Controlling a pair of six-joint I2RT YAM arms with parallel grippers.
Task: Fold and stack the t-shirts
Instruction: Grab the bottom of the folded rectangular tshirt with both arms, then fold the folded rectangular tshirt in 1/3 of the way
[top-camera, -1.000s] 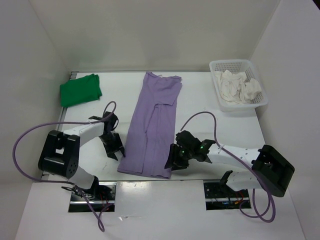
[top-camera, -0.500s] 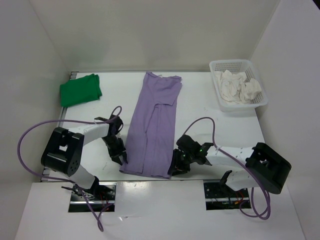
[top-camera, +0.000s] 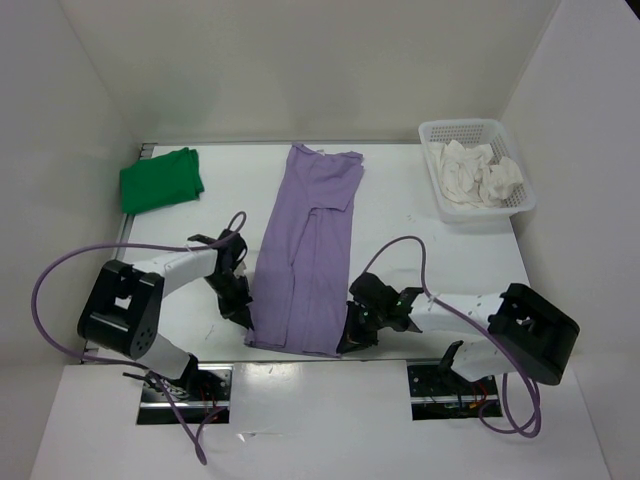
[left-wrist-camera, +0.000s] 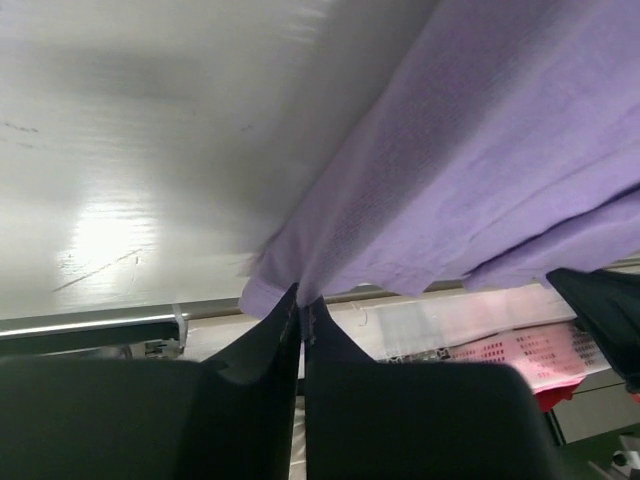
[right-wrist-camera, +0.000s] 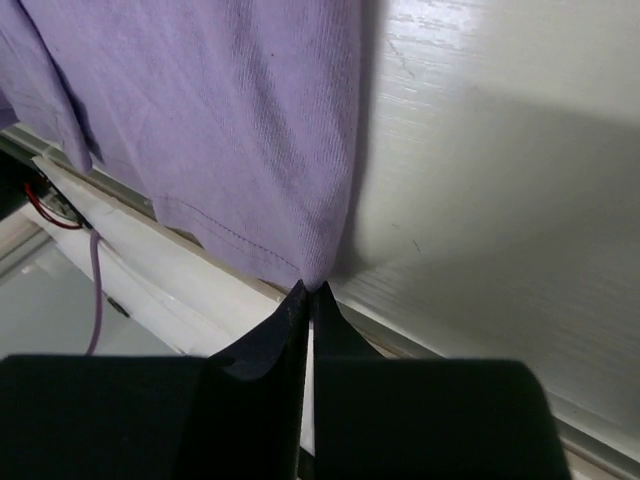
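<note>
There are two t-shirts out on the white tabletop (top-camera: 400, 200). One purple t-shirt (top-camera: 305, 250) lies in the middle. It is folded into one long strip that runs from the far side to the near edge. One green t-shirt (top-camera: 160, 180) lies folded in the far left corner, well apart from the purple one.

There are two arms, and each has one claw. The left claw (top-camera: 238, 303) is at the near left corner of the purple t-shirt. In the left wrist view its two fingers (left-wrist-camera: 270, 340) are pressed together, and the corner of the cloth is pinched at their tips. The right claw (top-camera: 352, 335) is at the near right corner of the same shirt. In the right wrist view its two fingers (right-wrist-camera: 265, 345) are pressed together too, and the hem corner is pinched between them. Both corners sit right at the near edge of the tabletop.

One white basket (top-camera: 465, 125) stands in the far right corner. It holds crumpled white clothes (top-camera: 475, 175); I cannot tell how many.

Two purple cables loop up, one from each arm.
</note>
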